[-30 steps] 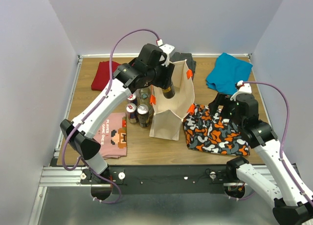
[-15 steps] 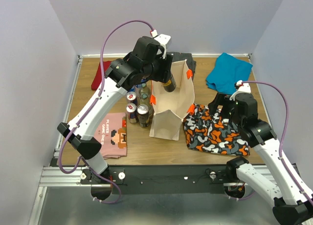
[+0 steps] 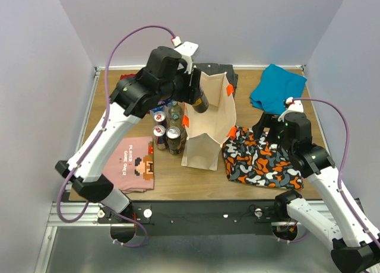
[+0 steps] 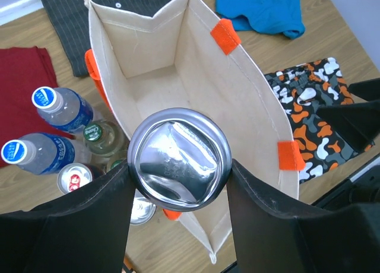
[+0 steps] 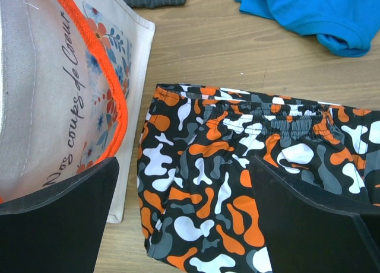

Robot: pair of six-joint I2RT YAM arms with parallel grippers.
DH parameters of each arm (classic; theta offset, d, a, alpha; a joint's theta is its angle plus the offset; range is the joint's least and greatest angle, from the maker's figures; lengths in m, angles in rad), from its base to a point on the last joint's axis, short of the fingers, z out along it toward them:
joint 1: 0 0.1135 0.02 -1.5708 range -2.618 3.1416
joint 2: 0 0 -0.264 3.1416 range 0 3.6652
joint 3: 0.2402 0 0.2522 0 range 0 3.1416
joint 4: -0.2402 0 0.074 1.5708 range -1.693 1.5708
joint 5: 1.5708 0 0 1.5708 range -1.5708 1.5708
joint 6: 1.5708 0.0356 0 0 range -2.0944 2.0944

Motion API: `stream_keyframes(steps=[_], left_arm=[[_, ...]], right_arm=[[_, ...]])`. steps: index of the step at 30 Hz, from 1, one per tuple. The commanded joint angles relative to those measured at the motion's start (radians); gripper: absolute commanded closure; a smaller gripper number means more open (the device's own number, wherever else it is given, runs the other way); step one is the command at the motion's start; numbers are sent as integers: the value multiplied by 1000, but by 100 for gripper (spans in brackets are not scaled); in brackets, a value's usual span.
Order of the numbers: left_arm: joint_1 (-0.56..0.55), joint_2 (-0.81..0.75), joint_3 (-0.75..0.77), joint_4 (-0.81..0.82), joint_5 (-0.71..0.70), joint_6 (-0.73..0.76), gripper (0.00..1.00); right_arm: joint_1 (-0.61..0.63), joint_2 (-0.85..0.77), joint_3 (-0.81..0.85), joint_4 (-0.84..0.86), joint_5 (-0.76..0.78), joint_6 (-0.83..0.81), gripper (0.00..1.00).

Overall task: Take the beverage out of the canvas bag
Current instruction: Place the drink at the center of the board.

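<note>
The beige canvas bag (image 3: 209,127) stands upright mid-table with orange tabs at its rim. My left gripper (image 3: 198,101) is shut on a dark beverage can (image 3: 200,102) and holds it above the bag's open mouth, near its left rim. In the left wrist view the can's silver bottom (image 4: 178,159) sits clamped between my fingers (image 4: 178,172), above the bag's open mouth, and the bag's floor (image 4: 155,89) looks bare. My right gripper (image 3: 268,126) is open and empty above the camouflage shorts, just right of the bag (image 5: 53,101). It also shows in the right wrist view (image 5: 184,190).
Several cans and bottles (image 3: 167,126) stand against the bag's left side, among them water bottles (image 4: 62,107). Camouflage shorts (image 3: 261,159) lie right of the bag. A blue shirt (image 3: 276,89), a dark striped cloth (image 3: 228,71), a red cloth (image 3: 126,90) and a pink shirt (image 3: 136,163) lie around.
My left arm has risen and shifted slightly left, lifting the can higher over the bag's open mouth. The right arm has not moved.
</note>
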Motion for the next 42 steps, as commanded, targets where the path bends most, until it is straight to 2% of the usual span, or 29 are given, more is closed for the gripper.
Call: stream_keyframes(steps=[1, 11, 24, 37, 42], left_arm=[[-8, -140, -25, 98, 12, 13, 100], [-8, -275, -78, 118, -18, 32, 100], [-8, -442, -209, 125, -161, 21, 100], [-8, -520, -267, -13, -256, 7, 100], [-8, -531, -233, -66, -224, 18, 100]], right_arm=[[0, 9, -6, 17, -9, 2, 1], [0, 9, -6, 15, 5, 7, 1], [0, 3, -9, 15, 8, 10, 1], [2, 27, -9, 18, -9, 7, 1], [0, 30, -11, 20, -23, 7, 1]])
